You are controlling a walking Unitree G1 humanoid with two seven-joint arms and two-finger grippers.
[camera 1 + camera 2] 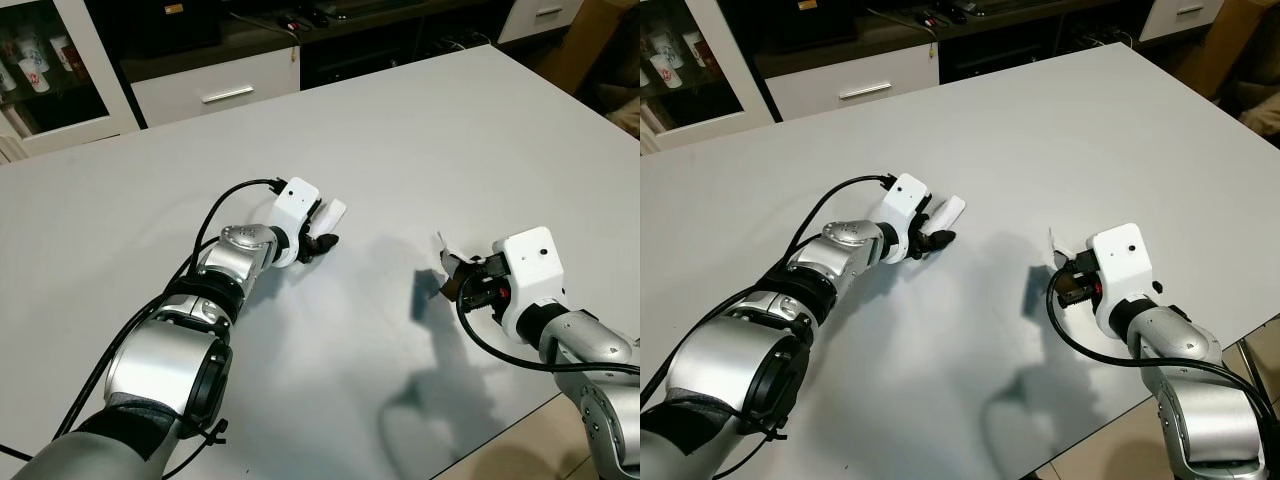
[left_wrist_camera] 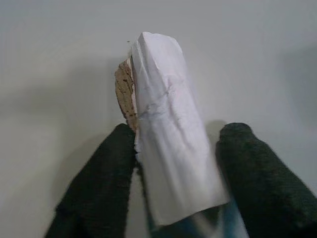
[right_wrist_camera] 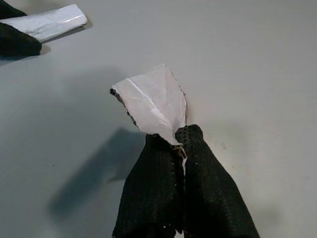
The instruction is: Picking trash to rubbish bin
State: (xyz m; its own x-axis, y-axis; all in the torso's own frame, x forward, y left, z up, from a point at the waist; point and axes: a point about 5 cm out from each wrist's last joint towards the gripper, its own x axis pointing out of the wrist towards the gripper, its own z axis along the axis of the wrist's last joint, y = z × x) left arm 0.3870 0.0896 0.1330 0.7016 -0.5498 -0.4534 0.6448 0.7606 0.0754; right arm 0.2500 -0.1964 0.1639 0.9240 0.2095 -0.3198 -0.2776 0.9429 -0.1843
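Over the broad pale grey tabletop (image 1: 420, 130), both silver arms reach forward above its surface. Behind it stands a white cabinet with a drawer (image 1: 215, 90) and a glass-fronted cupboard (image 1: 50, 70). The left gripper (image 1: 322, 232) has its black fingers (image 2: 101, 183) closed around a rolled white paper scrap with a brown torn edge (image 2: 166, 134). The right gripper (image 3: 181, 144), well apart from it, pinches a smaller torn white paper piece (image 3: 153, 101) between closed fingertips, lifted off the table.

Paper scraps (image 1: 951, 209) in both claws (image 1: 936, 228)
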